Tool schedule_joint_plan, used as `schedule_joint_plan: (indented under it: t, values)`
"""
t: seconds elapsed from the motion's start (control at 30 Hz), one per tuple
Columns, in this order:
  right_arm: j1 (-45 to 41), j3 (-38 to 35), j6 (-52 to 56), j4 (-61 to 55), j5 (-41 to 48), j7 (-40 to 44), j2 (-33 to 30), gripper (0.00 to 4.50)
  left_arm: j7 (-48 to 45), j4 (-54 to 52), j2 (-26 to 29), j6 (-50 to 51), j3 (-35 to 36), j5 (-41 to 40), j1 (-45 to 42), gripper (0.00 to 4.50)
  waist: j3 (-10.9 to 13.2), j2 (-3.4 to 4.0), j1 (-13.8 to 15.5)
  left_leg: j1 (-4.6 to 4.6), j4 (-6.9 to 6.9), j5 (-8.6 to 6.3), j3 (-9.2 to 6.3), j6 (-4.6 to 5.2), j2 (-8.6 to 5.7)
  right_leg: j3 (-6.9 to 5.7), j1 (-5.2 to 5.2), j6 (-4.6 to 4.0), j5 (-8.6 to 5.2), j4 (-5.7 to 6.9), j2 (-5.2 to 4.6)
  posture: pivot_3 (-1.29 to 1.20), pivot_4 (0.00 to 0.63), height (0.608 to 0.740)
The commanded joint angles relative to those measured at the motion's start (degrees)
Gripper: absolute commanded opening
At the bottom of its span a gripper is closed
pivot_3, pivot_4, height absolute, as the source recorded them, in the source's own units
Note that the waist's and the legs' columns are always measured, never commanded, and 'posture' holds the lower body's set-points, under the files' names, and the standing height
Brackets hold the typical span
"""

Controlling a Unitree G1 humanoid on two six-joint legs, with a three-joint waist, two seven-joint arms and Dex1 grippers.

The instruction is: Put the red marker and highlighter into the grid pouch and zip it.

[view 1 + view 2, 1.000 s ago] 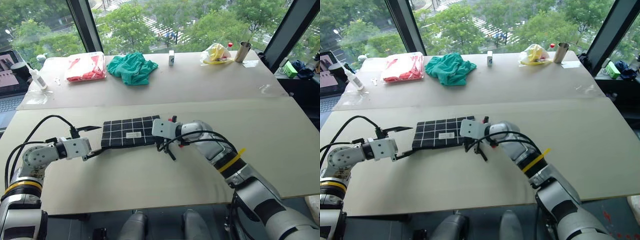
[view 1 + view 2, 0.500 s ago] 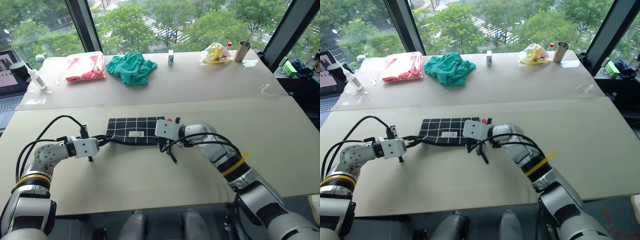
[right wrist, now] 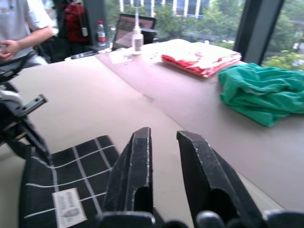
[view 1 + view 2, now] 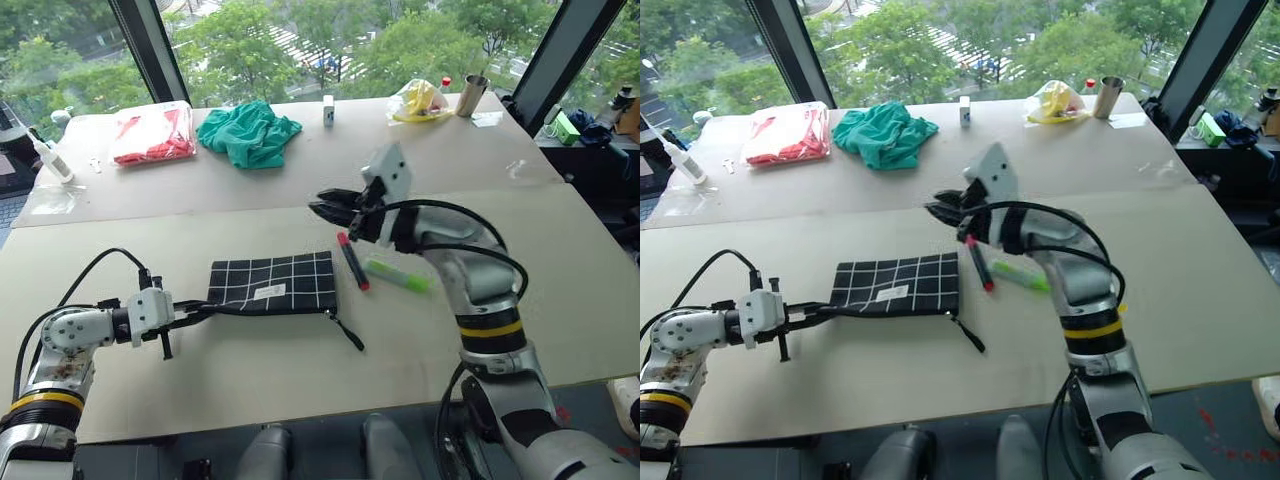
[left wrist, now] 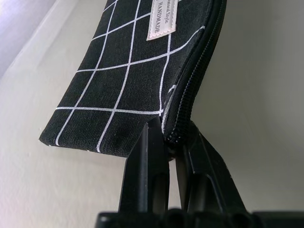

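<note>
Your left gripper [image 5: 172, 142] is clenched on the left end of the grid pouch [image 4: 275, 283] at its zipper edge — the pouch lies flat on the near table [image 4: 250, 370], its pull tab trailing at the right corner. Your right gripper [image 4: 325, 208] hangs in the air above the table with its fingers [image 3: 133, 175] a little apart, grasping nothing. The red marker [image 4: 352, 261] lies on the table just to the right of the pouch, and the highlighter [image 4: 397, 275] lies just beside it, further to the right — both are outside the pouch.
</note>
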Motion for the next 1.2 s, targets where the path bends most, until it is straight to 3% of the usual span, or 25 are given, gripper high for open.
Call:
schedule_joint_plan:
  t: [0.03, 0.2, 0.33, 0.43, 0.7, 0.8, 1.2]
  values:
    - [1.26, -4.66, 5.93, -8.37, 5.49, 0.05, -4.02, 2.72, 1.52, -7.79, 1.92, 6.53, 1.94, -0.67, 3.63, 0.00, 0.00, 0.00, 0.35, -0.02, 0.00, -0.01, 0.02, 0.02, 0.00, 0.00, -0.01, 0.00, 0.00, -0.04, 0.00, 0.00, 0.150, 0.740]
    - [5.36, -9.70, 14.23, -12.85, 9.36, -0.61, -12.37, 4.47, 8.92, -16.44, 2.33, 21.84, 5.57, -2.55, 6.38, 0.00, 0.01, 0.00, 0.79, -0.03, 0.00, -0.24, 0.06, 0.42, 0.00, 0.03, 0.03, 0.00, 0.00, -0.11, 0.00, 0.00, 0.150, 0.740]
    - [10.78, -8.73, 16.93, -17.86, 13.53, 3.93, -18.81, 4.47, 14.00, -24.07, 0.99, 33.13, 8.38, -5.82, 7.56, 0.00, 0.01, 0.00, 0.86, 0.02, 0.01, -0.25, 0.12, 0.44, 0.02, 0.03, 0.03, 0.00, 0.00, -0.17, 0.00, 0.00, 0.150, 0.740]
    - [12.57, -7.62, 17.16, -20.24, 16.11, 5.15, -20.16, 4.47, 16.52, -28.80, -0.25, 38.72, 10.12, -8.00, 8.60, 0.00, 0.01, 0.01, 0.50, 0.02, 0.01, -0.26, 0.24, 0.45, 0.05, 0.09, 0.01, 0.00, 0.00, -0.15, 0.00, 0.00, 0.150, 0.740]
    - [9.97, 7.04, 15.38, -15.59, 9.46, -5.44, -9.20, 4.47, 18.21, -35.21, -1.90, 43.34, 10.65, -7.70, 12.90, 0.00, 0.01, 0.00, 0.72, 0.27, -0.02, -0.37, 0.61, 0.60, 0.20, 0.17, 0.01, -0.02, 0.01, -0.19, 0.00, 0.00, 0.150, 0.740]
    - [8.40, 12.19, 12.19, -11.79, 4.17, -7.82, -8.27, 4.47, 18.73, -35.86, -2.15, 44.19, 10.98, -7.58, 13.13, 0.00, 0.01, 0.00, 1.23, 0.25, 0.00, -0.34, 0.63, 0.56, 0.16, 0.21, 0.01, -0.09, 0.05, -0.25, -0.03, 0.00, 0.150, 0.740]
    - [5.60, 14.29, 11.88, -8.30, 2.64, -8.08, -4.41, 4.47, 19.91, -35.83, -3.57, 45.04, 10.40, -6.66, 11.83, 0.00, 0.01, 0.00, 2.03, 0.25, 0.01, -0.34, 0.65, 0.55, 0.16, 0.21, -0.01, -0.11, 0.07, -0.27, -0.03, 0.00, 0.150, 0.740]
